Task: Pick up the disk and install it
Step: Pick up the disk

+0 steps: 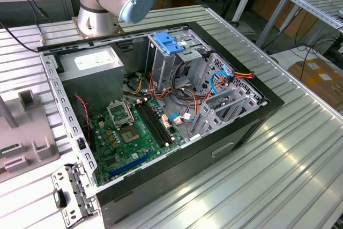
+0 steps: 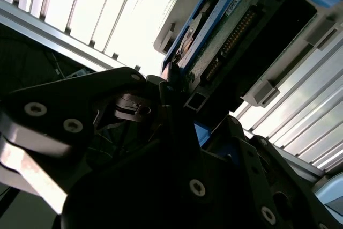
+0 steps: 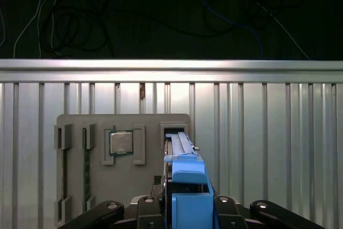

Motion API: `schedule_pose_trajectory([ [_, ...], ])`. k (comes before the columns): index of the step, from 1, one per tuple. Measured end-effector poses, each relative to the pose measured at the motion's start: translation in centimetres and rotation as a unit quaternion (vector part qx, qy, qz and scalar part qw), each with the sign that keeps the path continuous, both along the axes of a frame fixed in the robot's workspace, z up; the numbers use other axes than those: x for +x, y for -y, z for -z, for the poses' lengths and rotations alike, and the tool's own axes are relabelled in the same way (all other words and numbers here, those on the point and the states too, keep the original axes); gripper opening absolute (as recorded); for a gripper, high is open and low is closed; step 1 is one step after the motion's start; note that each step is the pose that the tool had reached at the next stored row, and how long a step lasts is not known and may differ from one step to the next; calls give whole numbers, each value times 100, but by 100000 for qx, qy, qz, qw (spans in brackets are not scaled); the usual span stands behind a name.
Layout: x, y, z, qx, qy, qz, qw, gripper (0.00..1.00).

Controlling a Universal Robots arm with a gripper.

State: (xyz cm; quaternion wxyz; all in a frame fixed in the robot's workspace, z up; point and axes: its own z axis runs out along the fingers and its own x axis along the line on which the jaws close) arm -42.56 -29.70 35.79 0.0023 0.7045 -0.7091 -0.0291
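ok so in the first wrist view the end effector has its fingers snug against both sides of the disk, so it's clamped on it by the blue frame; the disk is on edge, thin side toward the camera, running out over a grey tray that sits on the ribbed desk; its far end lines up with a square pocket in the tray, can't tell if it's touching down there or hanging clear; a chip sits in another pocket just beside that one; the second wrist view catches the disk from its underside, green board and connector pins showing, blue frame along the edge, dark finger links right up against it; in the exterior view the case lies open on the desk; motherboard flat inside it, power supply in the corner near the arm base, and a blue bracket up in the drive cage next to it.
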Motion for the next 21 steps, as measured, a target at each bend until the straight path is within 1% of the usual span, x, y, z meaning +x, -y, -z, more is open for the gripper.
schedule_pose_trajectory([
  [21, 0, 0, -99, 2, 4, -2, 100000, 37],
])
